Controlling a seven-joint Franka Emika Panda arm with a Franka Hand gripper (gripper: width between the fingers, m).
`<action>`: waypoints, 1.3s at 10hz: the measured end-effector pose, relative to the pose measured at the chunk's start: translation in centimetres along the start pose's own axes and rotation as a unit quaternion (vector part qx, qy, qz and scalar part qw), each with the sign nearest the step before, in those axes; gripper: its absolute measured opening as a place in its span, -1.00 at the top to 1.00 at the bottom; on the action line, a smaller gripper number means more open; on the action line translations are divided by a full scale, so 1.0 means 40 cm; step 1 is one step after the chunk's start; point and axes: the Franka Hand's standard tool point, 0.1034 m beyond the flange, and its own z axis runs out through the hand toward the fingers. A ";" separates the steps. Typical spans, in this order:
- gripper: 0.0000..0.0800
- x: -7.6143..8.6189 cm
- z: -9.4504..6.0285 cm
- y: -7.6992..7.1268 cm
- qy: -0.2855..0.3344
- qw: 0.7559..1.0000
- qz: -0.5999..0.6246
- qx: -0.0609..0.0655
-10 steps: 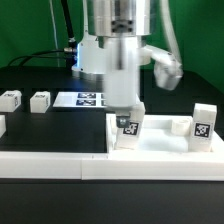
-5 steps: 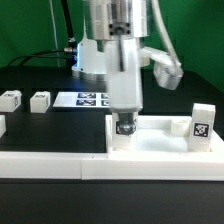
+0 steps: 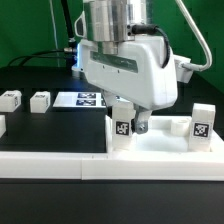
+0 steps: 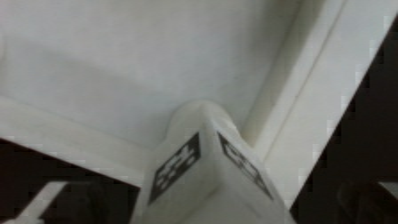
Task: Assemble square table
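Note:
The white square tabletop point(image 3: 160, 143) lies at the exterior view's right, raised edges up. A short white tagged leg point(image 3: 123, 129) stands upright in its near left corner. My gripper point(image 3: 131, 121) hangs right over this leg, jaws open, one fingertip point(image 3: 141, 123) just beside it. In the wrist view the leg point(image 4: 214, 170) rises between my dark fingers point(image 4: 39, 205), with a gap on both sides, and the tabletop point(image 4: 143, 60) lies beneath. A second leg point(image 3: 203, 122) stands at the tabletop's right corner. Three more white pieces lie at the left.
The marker board point(image 3: 88, 99) lies flat behind the tabletop, toward the exterior view's left. A long white rail point(image 3: 50, 164) runs along the front edge. The arm's white body fills the upper middle of the exterior view.
The jaws have opened and let go of the leg, which now stands on its own in the tabletop's corner. The hand has turned its broad side toward the exterior camera.

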 end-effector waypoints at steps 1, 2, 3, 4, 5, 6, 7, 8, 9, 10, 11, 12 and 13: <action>-0.62 0.001 0.000 0.001 0.001 0.999 -0.045 -0.001; -0.62 -0.001 0.001 0.001 0.002 0.992 -0.129 -0.003; -0.62 -0.005 0.003 0.002 0.000 0.976 -0.216 -0.005; -0.62 0.000 0.002 0.003 0.000 0.963 -0.270 -0.008; -0.62 0.000 0.002 0.003 0.001 0.962 -0.271 -0.008; -0.47 0.000 0.002 0.004 0.001 0.964 -0.267 -0.007; -0.47 0.000 0.002 0.004 0.001 0.967 -0.256 -0.008; -0.13 0.000 0.002 0.003 0.000 0.969 -0.246 -0.007; -0.13 -0.001 0.002 0.003 0.001 0.983 -0.183 -0.007; 0.28 -0.001 0.002 0.003 0.001 0.988 -0.154 -0.007; 0.28 -0.001 0.002 0.003 0.001 0.992 -0.126 -0.006; 0.28 0.002 0.002 0.004 0.002 0.998 -0.070 -0.006; 0.28 0.012 -0.001 0.006 0.004 0.999 -0.035 -0.006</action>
